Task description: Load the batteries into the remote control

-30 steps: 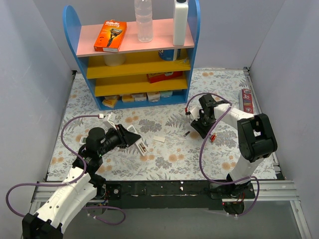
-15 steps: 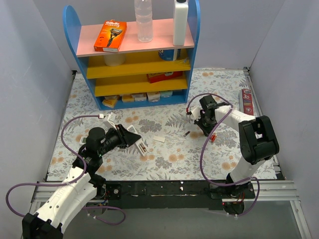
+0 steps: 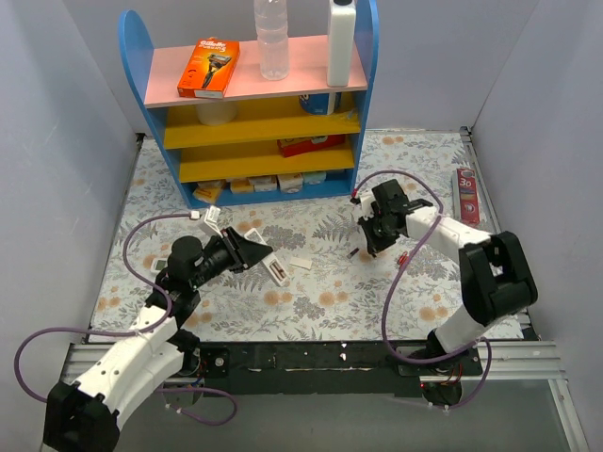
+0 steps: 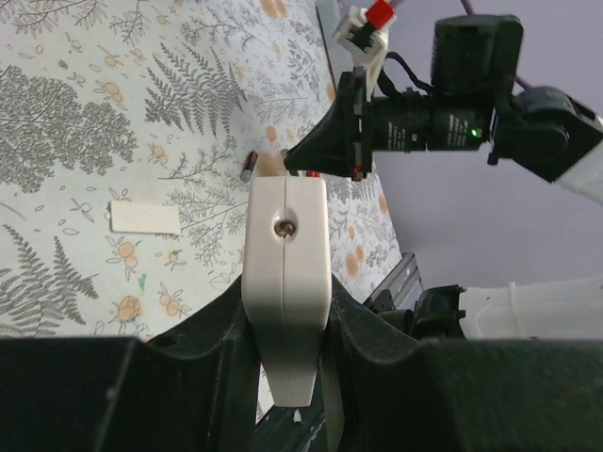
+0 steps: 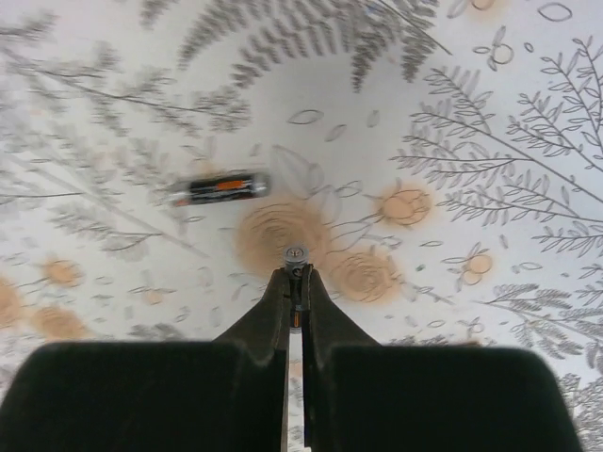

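Observation:
The remote control, a slim white bar, lies roughly flat between the fingers of my left gripper, which is shut on it above the left middle of the mat. My right gripper is shut on one battery, whose metallic end sticks out past the fingertips. This gripper hangs just above the mat, right of centre. A second battery lies loose on the mat just beside it. The left wrist view shows that battery close to the right gripper's tip.
A small flat white cover plate lies on the mat between the two grippers. A blue shelf unit with boxes and bottles stands at the back. A red box lies at the right edge. Cables loop around both arms.
My right gripper has shut on a battery and shifted a little to the left. The left arm has carried the remote slightly right and up.

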Available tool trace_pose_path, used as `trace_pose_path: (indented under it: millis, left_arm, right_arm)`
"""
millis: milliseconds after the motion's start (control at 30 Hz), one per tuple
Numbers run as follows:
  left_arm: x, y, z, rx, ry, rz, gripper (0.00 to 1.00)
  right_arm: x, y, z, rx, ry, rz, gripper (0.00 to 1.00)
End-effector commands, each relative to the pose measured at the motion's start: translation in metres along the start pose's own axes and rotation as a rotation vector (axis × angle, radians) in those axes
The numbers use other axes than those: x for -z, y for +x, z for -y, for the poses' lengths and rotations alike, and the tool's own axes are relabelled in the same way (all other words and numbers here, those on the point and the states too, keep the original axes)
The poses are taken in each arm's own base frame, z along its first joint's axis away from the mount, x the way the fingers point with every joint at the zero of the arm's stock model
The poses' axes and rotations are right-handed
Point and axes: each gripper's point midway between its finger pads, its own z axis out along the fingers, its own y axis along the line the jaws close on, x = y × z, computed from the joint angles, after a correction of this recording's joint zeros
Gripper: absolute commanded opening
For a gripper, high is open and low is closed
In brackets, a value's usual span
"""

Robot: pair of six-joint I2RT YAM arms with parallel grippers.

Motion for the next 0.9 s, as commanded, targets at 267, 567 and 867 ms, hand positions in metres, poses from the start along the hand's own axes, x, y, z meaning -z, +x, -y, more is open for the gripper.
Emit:
trace_pose_path:
  millis: [267,567,867]
  left_arm:
    - [-0.040,-0.022,0.030,0.100,0.181,0.039,0.00]
    - [-0.089,-0.012,0.064,0.095,0.257,0.005,0.00]
    - [-0.117,-0.006,0.097,0.090,0.327,-0.025,0.00]
  right_arm:
    - [0.109,-0.076,-0.101,-0.132,-0.226,0.560,0.01]
    - [0.176,-0.071,-0.122,-0.082,-0.301,0.809,0.01]
    - [0.207,-0.057,-0.146,-0.003,-0.430,0.947,0.01]
